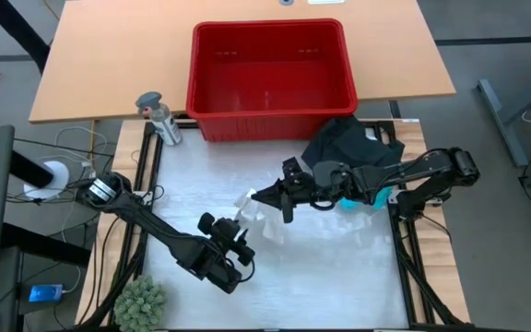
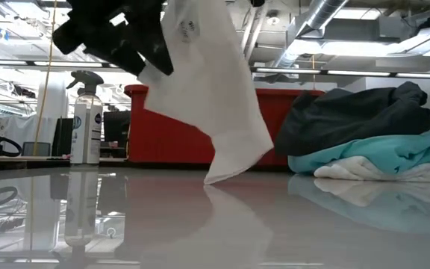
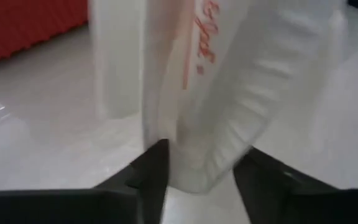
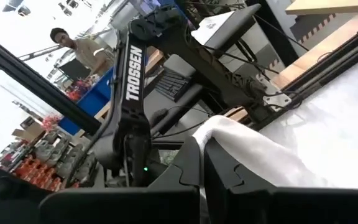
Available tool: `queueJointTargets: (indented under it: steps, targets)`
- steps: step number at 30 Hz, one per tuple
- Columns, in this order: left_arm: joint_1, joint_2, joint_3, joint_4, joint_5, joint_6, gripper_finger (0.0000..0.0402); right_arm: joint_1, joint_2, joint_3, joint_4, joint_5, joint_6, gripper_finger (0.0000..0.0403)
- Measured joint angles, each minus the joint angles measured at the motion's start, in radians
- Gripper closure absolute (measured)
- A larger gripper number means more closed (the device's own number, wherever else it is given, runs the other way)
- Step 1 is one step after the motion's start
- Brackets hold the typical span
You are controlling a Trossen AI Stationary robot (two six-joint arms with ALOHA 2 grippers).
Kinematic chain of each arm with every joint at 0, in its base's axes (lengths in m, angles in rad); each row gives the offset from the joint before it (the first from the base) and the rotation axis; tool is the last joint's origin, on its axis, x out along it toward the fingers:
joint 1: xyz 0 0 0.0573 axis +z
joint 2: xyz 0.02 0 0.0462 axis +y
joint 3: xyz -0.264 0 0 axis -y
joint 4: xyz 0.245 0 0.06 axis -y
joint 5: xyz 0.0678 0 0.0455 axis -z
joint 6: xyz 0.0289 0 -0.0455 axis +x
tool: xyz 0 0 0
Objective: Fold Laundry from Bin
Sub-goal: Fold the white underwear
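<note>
A small white piece of laundry with red lettering hangs over the middle of the table. My right gripper is shut on its top. My left gripper is open just on the near side, its fingers either side of a hanging fold. The rest of the laundry, black clothing on a turquoise shirt, lies piled at the right. The red bin stands behind, at the far edge. My left gripper has the cloth's hanging fold between its fingers; I cannot tell whether they touch it. My right gripper pinches the white piece by a bunched upper part between its two fingers, coming level from the table's right. The piece hangs slack below, its lowest corner on the table.
A spray bottle stands at the bin's left corner. A green spiky ball sits at the near left corner. A person is in the room beyond. Bare tabletop lies near and right of the grippers.
</note>
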Motion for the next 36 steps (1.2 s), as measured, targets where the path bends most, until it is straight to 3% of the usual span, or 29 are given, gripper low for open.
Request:
queueJointTargets:
  steps: [5, 9, 17, 24, 30, 36]
  targets:
    - [-0.004, -0.067, 0.000, -0.003, -0.010, 0.060, 0.0331, -0.026, -0.023, 0.000, -0.005, 0.003, -0.010, 0.0379]
    - [0.010, -0.171, 0.000, -0.003, -0.009, 0.174, 0.0392, -0.074, -0.032, 0.001, -0.122, 0.067, 0.031, 0.0379]
    - [0.182, -0.390, 0.000, -0.129, 0.049, 0.436, 0.0400, -0.208, -0.032, 0.000, -0.239, 0.087, 0.024, 0.0379]
    - [0.390, -0.437, 0.001, -0.143, 0.163, 0.707, 0.0400, -0.257, -0.033, 0.000, -0.208, 0.120, -0.060, 0.0379]
    - [0.392, -0.430, 0.001, -0.232, 0.167, 0.736, 0.0401, -0.158, -0.034, -0.010, -0.453, 0.252, -0.017, 0.0379]
    - [0.283, -0.413, -0.074, -0.198, 0.268, 0.601, 0.0401, -0.027, -0.033, -0.097, -0.481, 0.298, 0.081, 0.0379]
